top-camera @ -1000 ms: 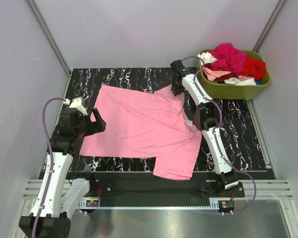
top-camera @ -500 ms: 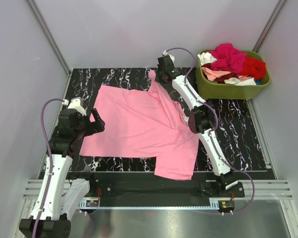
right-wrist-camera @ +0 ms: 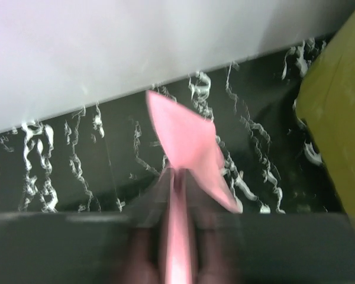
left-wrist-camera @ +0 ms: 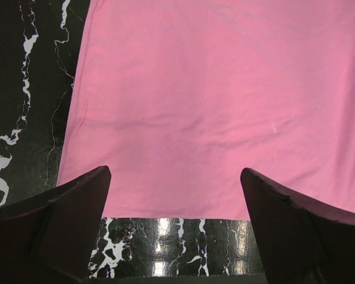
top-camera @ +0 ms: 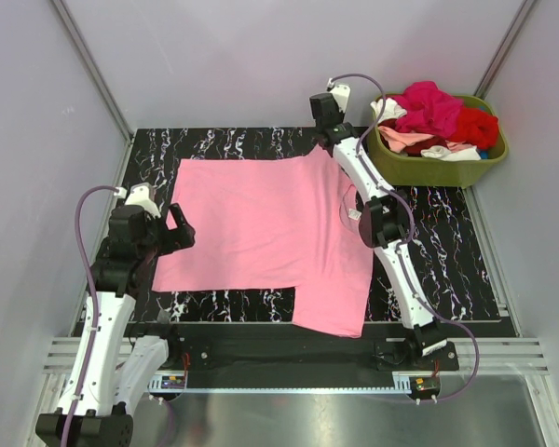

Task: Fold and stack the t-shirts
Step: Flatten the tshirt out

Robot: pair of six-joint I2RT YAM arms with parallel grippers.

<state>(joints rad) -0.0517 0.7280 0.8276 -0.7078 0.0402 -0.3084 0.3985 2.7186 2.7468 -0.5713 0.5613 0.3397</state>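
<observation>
A medium pink t-shirt (top-camera: 261, 233) lies spread flat on the black marbled table (top-camera: 447, 251). My right gripper (top-camera: 328, 142) is shut on the shirt's far right corner near the table's back edge; the wrist view shows a pink flap (right-wrist-camera: 189, 148) pinched between the blurred fingers. My left gripper (top-camera: 175, 228) is open and empty above the shirt's left edge. In its wrist view the shirt (left-wrist-camera: 213, 100) lies ahead of the spread fingers (left-wrist-camera: 77, 207), with bare table between them. More t-shirts, magenta (top-camera: 429, 104), red (top-camera: 477, 126), pale pink and white, are heaped in the tub.
An olive-green tub (top-camera: 429, 168) stands at the back right, close to my right gripper; its wall shows in the right wrist view (right-wrist-camera: 337, 118). White walls enclose the table on three sides. A metal rail (top-camera: 289, 358) runs along the near edge.
My right gripper has carried the shirt's corner back, pulling the far edge straight and the cloth flat. The left arm has barely moved.
</observation>
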